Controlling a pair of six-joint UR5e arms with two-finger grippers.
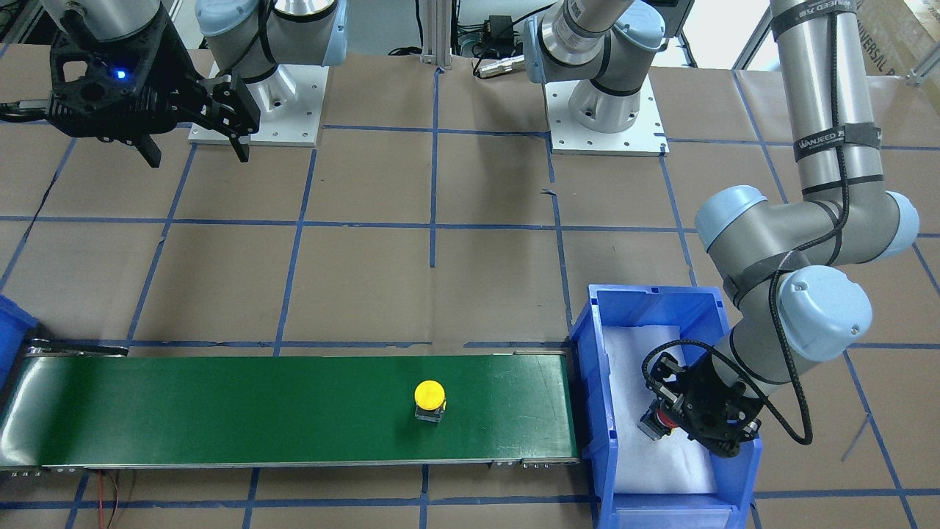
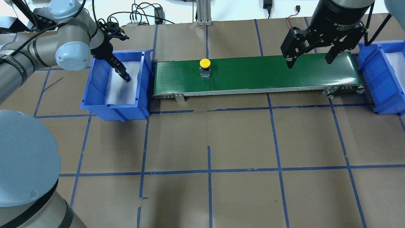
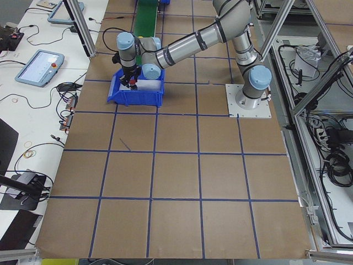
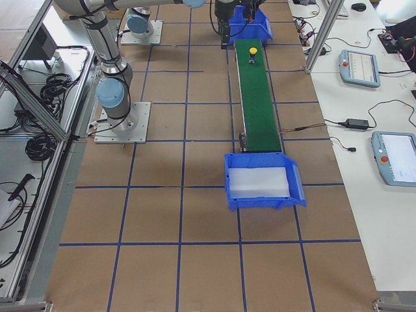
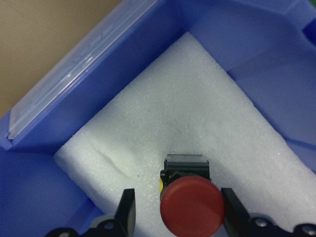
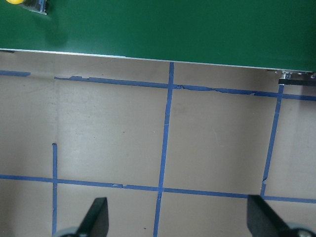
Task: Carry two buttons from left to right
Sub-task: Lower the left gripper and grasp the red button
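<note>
the red button (image 5: 192,206) is seen upright on the white foam (image 5: 197,98) in the blue bin (image 2: 95,91) at the left end of the green belt (image 2: 269,72), straddled by the left gripper (image 2: 126,78), whose fingers are kept apart, a gap being shown beside the cap. the yellow button (image 2: 205,63) is stood on the belt's left part, well apart from the right gripper (image 2: 308,60), which is held wide open near the belt's right end

Brown table top (image 2: 240,139) with a blue tape grid (image 2: 208,190) — white side bench (image 4: 390,227) with teach pendants (image 4: 359,67) and loose cables (image 4: 356,122).
</note>
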